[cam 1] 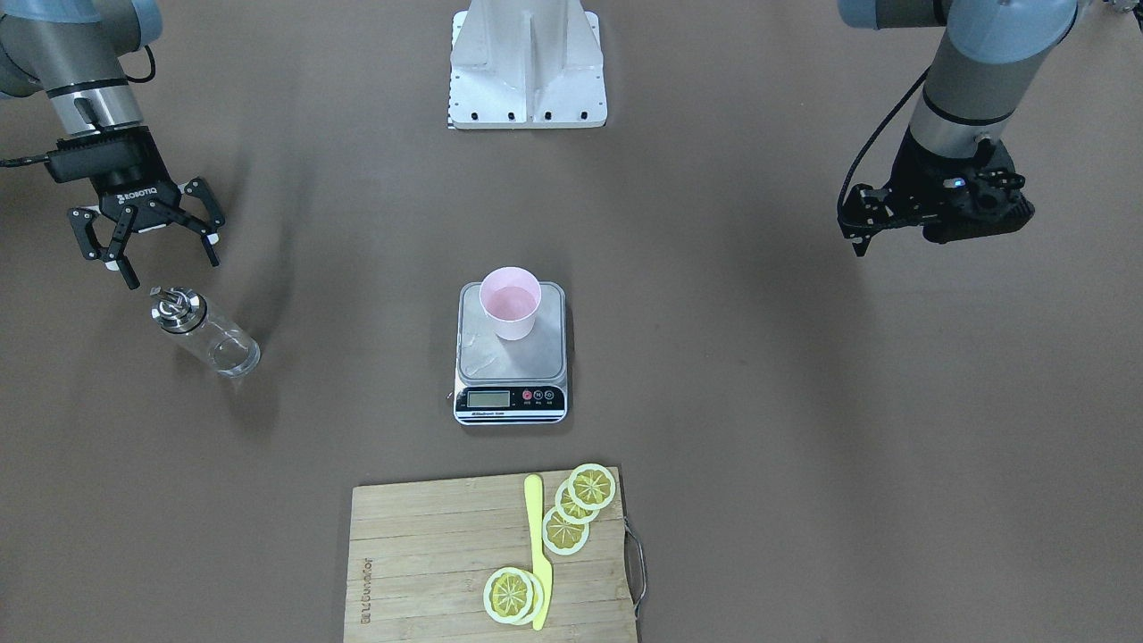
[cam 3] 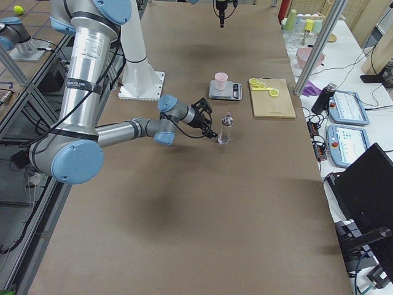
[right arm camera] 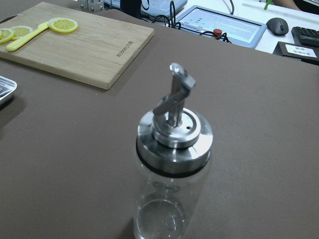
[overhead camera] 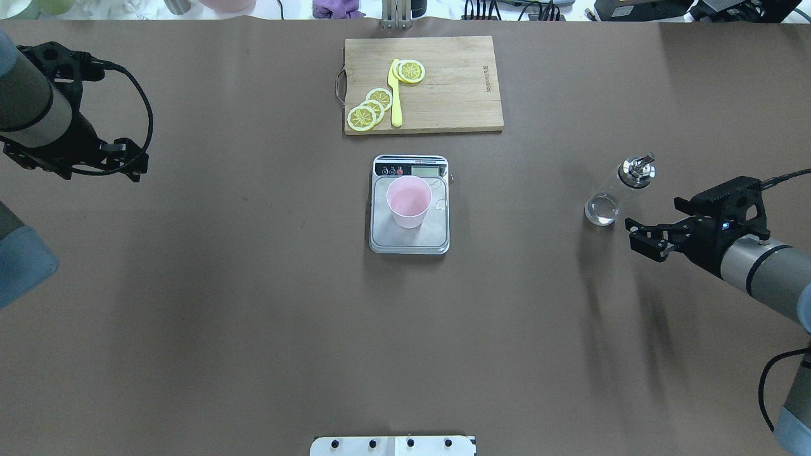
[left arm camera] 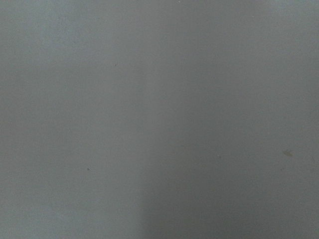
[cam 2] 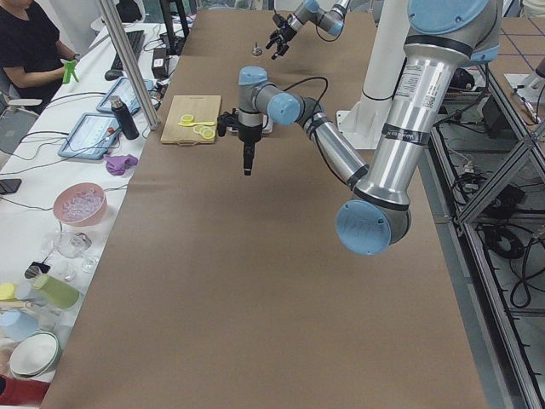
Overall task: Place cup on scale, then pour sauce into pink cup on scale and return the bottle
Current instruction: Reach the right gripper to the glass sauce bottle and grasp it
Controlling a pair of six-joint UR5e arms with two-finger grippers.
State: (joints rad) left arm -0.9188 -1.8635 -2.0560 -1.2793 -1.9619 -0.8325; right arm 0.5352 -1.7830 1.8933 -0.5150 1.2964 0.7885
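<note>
Bottle (right arm camera: 173, 149) stands just ahead of the right gripper (overhead camera: 641, 235), jaws apart. Best to clamp the glass squarely below its cap

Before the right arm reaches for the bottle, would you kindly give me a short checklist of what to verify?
1. The cup stands upright on the scale: ok.
2. The bottle stands upright and free on the table: ok.
3. The right gripper is open, empty, beside the bottle: ok.
4. The left gripper is well away from the scale: ok.
5. Sauce in the bottle: cannot tell.
6. Scale display reading: cannot tell.
</note>
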